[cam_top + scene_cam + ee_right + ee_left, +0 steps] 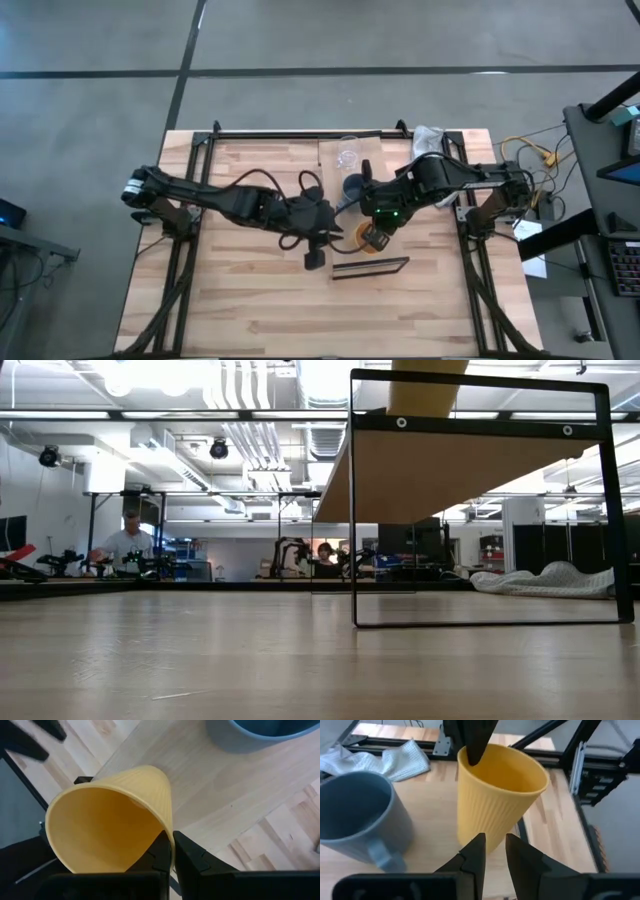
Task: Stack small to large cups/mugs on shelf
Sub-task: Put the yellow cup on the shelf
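High view: right gripper [372, 238] over the yellow-orange cup [368, 243], mid-table, over the front end of the shelf [370, 267]; blue-grey mug [353, 187] and clear glass cup [347, 156] farther back. Left gripper [315, 256] just beside the cup, left of it.
Low view: shelf [480, 460] in upper right of frame, lower part of yellow cup visible above it; white cloth [545, 578] far back.
Left wrist: left fingers slightly apart, empty, pointing at cup [495, 795]; mug [357, 817] beside it.
Right wrist: right fingers [159, 855] pinched on cup [115, 825] rim, one inside, one outside.
Key relation: cup tilted, long axis off vertical, hangs from right pincer; right arm has it, shelf lies beneath.
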